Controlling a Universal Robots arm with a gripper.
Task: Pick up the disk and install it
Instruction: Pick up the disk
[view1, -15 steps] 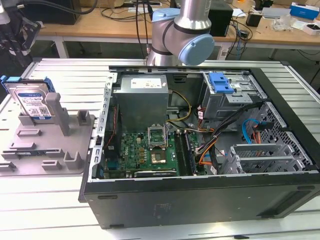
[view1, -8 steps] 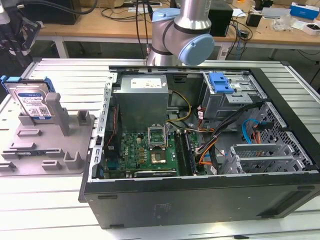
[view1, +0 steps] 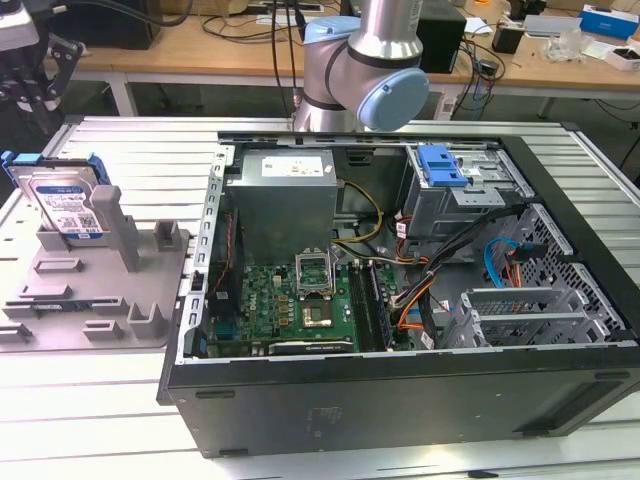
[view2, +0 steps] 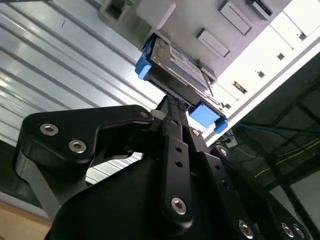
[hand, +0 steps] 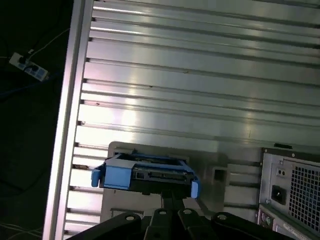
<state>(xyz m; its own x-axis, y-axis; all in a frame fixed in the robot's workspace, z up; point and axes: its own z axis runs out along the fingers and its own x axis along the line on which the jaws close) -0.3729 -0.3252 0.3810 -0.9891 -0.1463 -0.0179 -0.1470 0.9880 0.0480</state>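
The disk (view1: 68, 205) is a silver drive with a white-and-blue label in a blue carrier. It stands upright on edge in a grey holder (view1: 100, 290) at the exterior view's left. My gripper (view1: 40, 95) hangs above it at the far left, apart from it. In both wrist views the black fingers come together into one narrow stalk that points at the disk's top edge (view2: 177, 65) (hand: 147, 175). The gripper (view2: 171, 106) (hand: 170, 197) looks shut, with nothing in it.
An open computer case (view1: 400, 400) lies on the ribbed metal table (view1: 120, 140) to the exterior view's right of the holder. Inside are a motherboard (view1: 300, 300), a grey power supply (view1: 285, 200), loose cables and a drive cage with a blue latch (view1: 442, 165).
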